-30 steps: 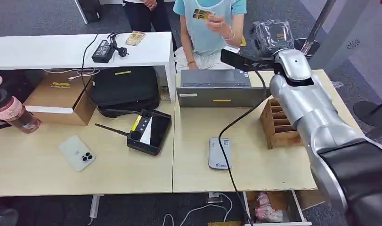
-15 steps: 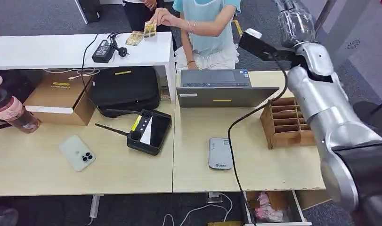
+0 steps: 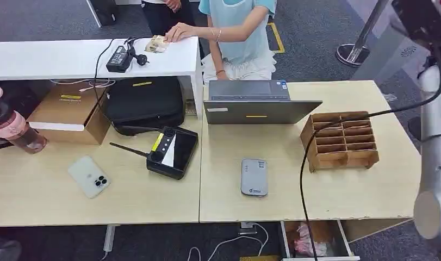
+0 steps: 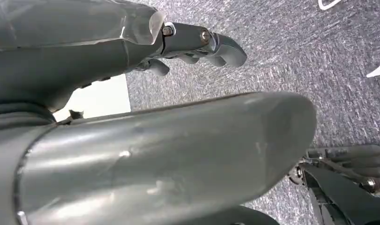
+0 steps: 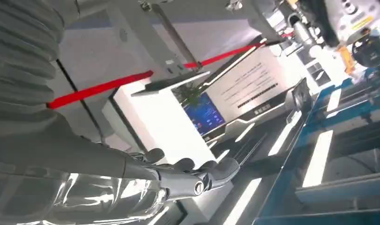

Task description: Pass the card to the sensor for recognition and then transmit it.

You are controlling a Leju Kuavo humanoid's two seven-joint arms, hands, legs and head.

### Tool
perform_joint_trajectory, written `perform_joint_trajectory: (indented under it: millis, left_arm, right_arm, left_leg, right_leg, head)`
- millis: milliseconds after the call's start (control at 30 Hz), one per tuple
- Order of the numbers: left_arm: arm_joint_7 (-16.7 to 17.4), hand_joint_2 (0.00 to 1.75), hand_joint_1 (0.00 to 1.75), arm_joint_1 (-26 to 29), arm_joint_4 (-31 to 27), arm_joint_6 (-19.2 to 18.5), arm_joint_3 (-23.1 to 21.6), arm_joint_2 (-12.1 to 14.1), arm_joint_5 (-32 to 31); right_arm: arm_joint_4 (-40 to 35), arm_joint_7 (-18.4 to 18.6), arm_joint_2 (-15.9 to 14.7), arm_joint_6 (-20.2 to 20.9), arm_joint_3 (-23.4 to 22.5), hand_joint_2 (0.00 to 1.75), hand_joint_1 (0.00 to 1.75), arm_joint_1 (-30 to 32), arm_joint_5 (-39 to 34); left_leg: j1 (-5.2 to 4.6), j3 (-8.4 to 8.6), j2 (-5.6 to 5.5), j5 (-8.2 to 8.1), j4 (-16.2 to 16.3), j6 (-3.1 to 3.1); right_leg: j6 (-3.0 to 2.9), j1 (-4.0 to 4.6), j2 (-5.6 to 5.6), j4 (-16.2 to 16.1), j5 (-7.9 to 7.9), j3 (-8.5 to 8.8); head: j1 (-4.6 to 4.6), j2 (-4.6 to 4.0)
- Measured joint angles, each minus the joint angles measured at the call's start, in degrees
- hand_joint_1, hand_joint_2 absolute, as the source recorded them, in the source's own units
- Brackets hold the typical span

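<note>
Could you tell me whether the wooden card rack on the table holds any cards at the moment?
Empty: the wooden card rack shows only bare compartments in the head view.

One laptop, one card reader, one phone, one wooden organizer — two people behind the desks.

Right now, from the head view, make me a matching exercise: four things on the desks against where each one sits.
Things:
1. card reader
2. wooden sorter box
3. phone
4. stack of cards

Places:
A. on the white shelf, under a person's hand
B. face down on the left desk, near the front edge
C. on the right desk, in front of the laptop
D. on the right desk, beside the laptop on its right

Pairs: 1-C, 2-D, 3-B, 4-A
</note>
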Motion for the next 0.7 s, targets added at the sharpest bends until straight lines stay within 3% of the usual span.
perform_joint_trajectory:
  millis: [267,400,500,700]
  left_arm:
    - [-0.5,0.00,0.00,0.2,0.0,0.6,0.0,0.0,0.7]
    - [-0.8,0.00,0.00,0.4,0.0,0.9,0.1,0.0,1.7]
    - [-0.7,0.00,0.00,0.6,0.0,1.3,0.3,0.0,2.3]
    - [-0.7,0.00,0.00,0.7,0.0,1.9,1.4,0.0,3.6]
  right_arm:
    - [-6.2,-3.0,-12.7,1.1,-2.1,1.75,0.00,6.4,-4.0]
    - [-13.3,-1.6,-21.4,2.4,-4.8,1.75,0.00,17.5,-8.2]
    - [-19.1,-0.8,-26.0,4.4,-8.2,1.75,0.00,27.1,-9.8]
    - [-31.7,0.7,-31.6,9.3,-15.2,1.75,0.00,44.6,-10.4]
  left_leg:
    - [0.00,-0.03,-0.08,-0.04,0.0,0.02]
    - [0.03,-0.13,-0.35,-0.09,0.0,0.08]
    - [0.01,-0.15,-0.21,-0.17,0.0,0.15]
    - [0.02,-0.16,-0.21,-0.17,0.0,0.15]
  right_leg:
    - [0.01,0.00,-0.09,0.0,-0.01,-0.01]
    - [0.09,0.03,-0.37,-0.1,-0.07,0.10]
    - [0.09,0.02,-0.27,-0.1,-0.07,0.05]
    - [0.09,0.03,-0.29,-0.1,-0.10,0.03]
  head:
    - [0.00,0.00]
    - [0.02,0.00]
    - [0.02,0.00]
    - [0.02,0.00]
